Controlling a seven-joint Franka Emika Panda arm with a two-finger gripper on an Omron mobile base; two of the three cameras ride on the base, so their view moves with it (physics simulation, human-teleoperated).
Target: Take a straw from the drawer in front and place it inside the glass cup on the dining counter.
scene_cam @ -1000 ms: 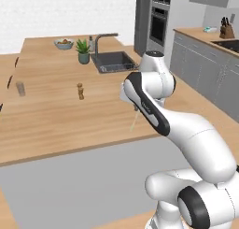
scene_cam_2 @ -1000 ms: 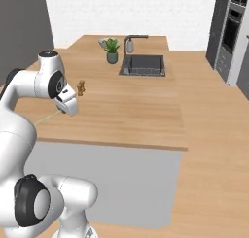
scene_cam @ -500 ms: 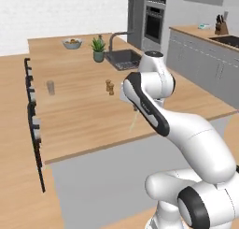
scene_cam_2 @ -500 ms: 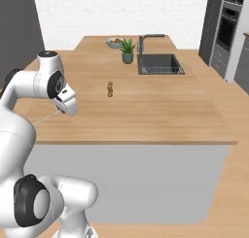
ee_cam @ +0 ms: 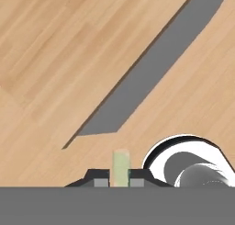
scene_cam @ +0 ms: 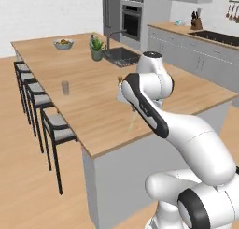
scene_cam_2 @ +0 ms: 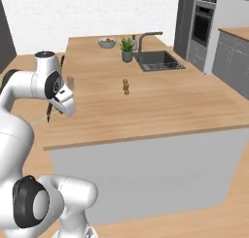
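Clamped in the gripper [ee_cam: 119,182] near the dining counter [scene_cam: 93,106] front edge: the straw [scene_cam: 132,124], slanting downward. Well off toward the stool side, upright: the glass cup [scene_cam: 65,87].

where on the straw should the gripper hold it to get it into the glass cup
Near one end, as the gripper has it now: shut on the straw, whose long free length hangs down below the hand. That slim free end can probably be lowered from above into the open mouth of the upright glass cup.
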